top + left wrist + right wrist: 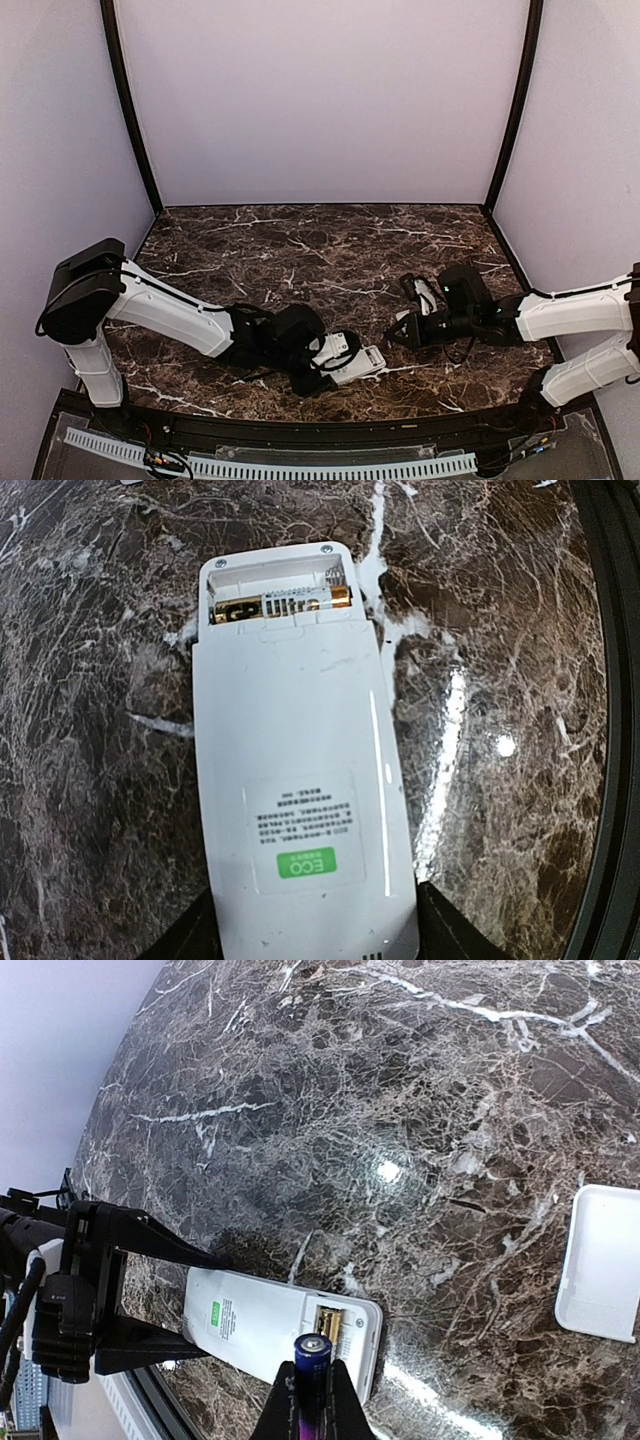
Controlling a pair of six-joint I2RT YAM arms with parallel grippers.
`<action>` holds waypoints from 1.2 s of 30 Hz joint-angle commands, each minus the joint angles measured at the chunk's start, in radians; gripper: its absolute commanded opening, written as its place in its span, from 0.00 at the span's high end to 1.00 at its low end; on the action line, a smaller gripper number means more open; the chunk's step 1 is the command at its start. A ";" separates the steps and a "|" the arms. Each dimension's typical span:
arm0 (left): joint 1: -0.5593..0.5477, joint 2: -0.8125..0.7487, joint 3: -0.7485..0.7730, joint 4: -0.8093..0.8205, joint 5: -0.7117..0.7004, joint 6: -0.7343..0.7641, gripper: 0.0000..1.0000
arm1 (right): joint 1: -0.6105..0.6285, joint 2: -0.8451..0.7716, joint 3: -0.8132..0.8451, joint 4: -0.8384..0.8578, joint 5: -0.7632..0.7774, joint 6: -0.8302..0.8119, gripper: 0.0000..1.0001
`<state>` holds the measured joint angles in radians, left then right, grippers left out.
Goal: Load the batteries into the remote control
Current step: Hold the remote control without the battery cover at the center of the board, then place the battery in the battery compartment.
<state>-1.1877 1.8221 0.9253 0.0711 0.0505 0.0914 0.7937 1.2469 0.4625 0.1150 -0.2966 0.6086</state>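
The white remote control [300, 800] lies face down on the marble, its green ECO label up. At its far end the battery bay is uncovered, and a gold battery [280, 608] lies in it. My left gripper [315, 950] has a dark finger against each long side of the remote's near end. In the top view this is near the front edge [352, 362]. My right gripper [315, 1372] is shut on a dark blue-purple battery [313, 1352]. It holds the battery just above and short of the open bay [335, 1325].
A white battery cover [603, 1265] lies on the marble to the right of the remote in the right wrist view. The table's black front rim [610, 730] runs close to the remote. Pale walls enclose the table on three sides.
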 commanded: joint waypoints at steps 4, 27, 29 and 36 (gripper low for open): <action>-0.003 0.029 0.001 -0.121 -0.105 -0.064 0.46 | 0.022 0.027 -0.002 0.063 -0.008 0.013 1.00; -0.003 0.007 -0.014 -0.140 -0.152 -0.133 0.54 | 0.090 0.211 0.063 0.133 0.096 -0.121 1.00; -0.003 0.008 -0.014 -0.140 -0.150 -0.132 0.54 | 0.091 0.230 0.076 0.132 0.104 -0.135 1.00; -0.003 0.008 -0.018 -0.141 -0.145 -0.130 0.55 | 0.095 0.250 0.076 0.156 0.138 -0.151 1.00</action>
<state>-1.2026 1.8221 0.9360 0.0448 -0.0238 -0.0307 0.8776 1.4811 0.5217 0.2295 -0.2047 0.4862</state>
